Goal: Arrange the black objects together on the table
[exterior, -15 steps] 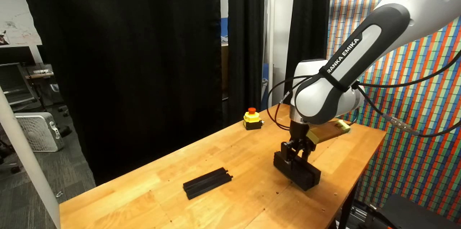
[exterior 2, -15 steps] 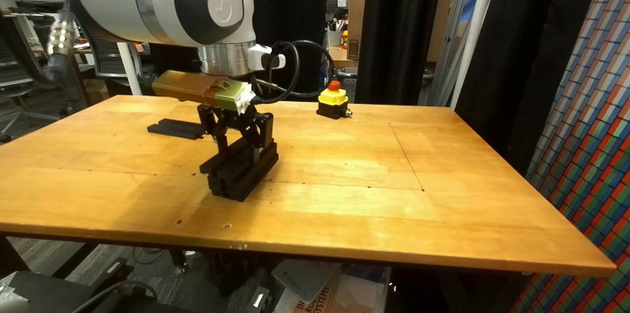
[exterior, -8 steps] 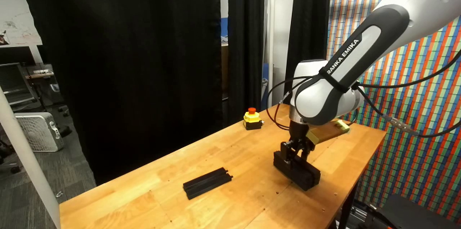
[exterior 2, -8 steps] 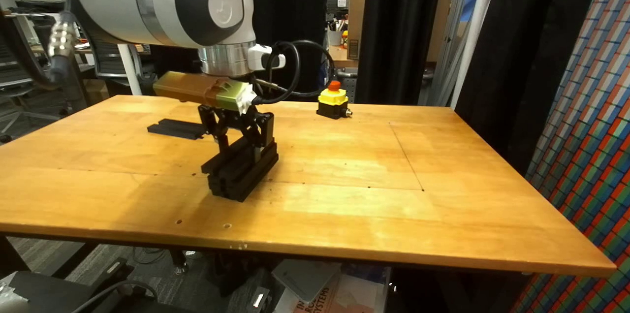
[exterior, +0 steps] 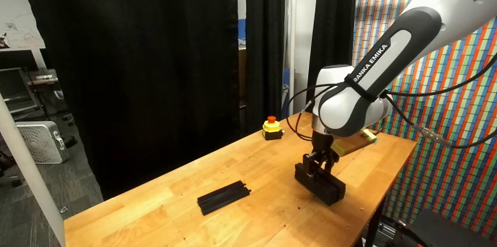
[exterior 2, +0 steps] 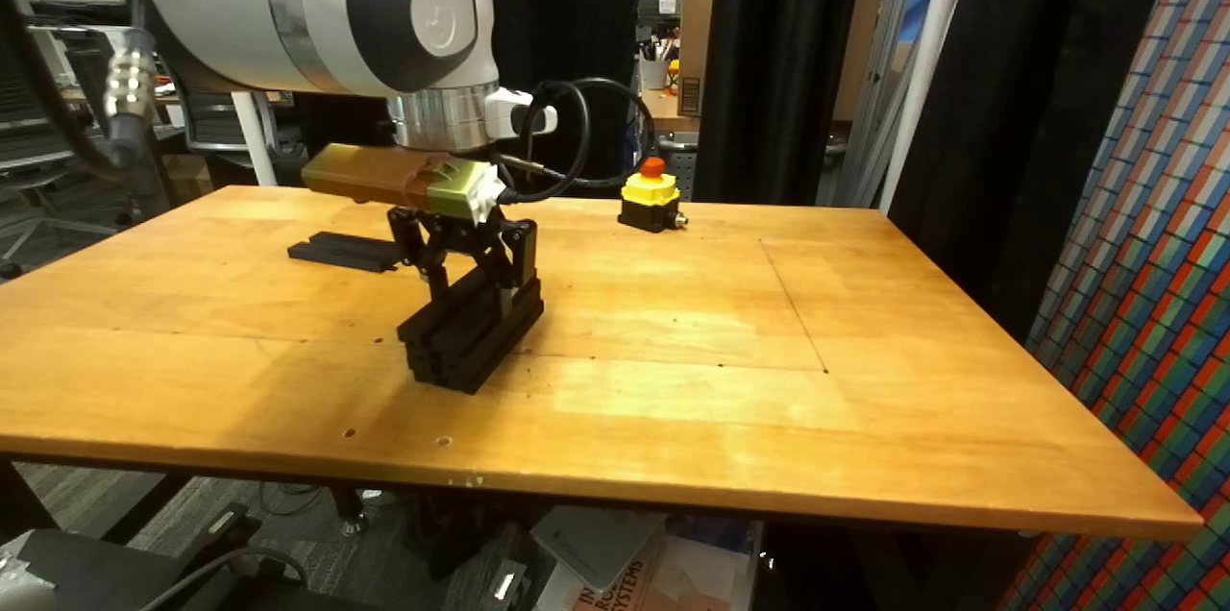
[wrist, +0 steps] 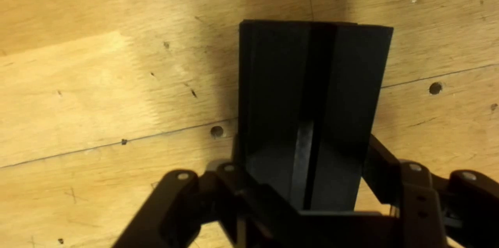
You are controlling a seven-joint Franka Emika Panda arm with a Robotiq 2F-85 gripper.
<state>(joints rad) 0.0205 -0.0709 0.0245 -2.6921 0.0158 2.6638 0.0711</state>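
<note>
Several matte black bars, black objects (exterior 2: 476, 342) of the task, stand pressed together as a stacked block on the wooden table (exterior 2: 692, 438). My gripper (exterior 2: 473, 294) is shut on this block from above, one finger on each side; the fingertips are partly hidden against the black surfaces. From the wrist, two long bars (wrist: 278, 80) lie side by side with a narrow dark groove between them, between my fingers (wrist: 384, 170). Apart from the block, two more flat black bars (exterior: 224, 197) lie side by side on the table, also visible in an exterior view behind my gripper.
A yellow-and-red button box (exterior 2: 651, 196) sits near the table's far edge. A gold-brown housing (exterior 2: 394, 179) is fixed to my wrist, and cables (exterior: 293, 111) loop beside it. A black curtain (exterior: 136, 84) hangs along the table's long side.
The bar on one side of the block has shifted slightly inward against the others. My arm has settled a touch lower; the separate pair of bars has stayed in place.
</note>
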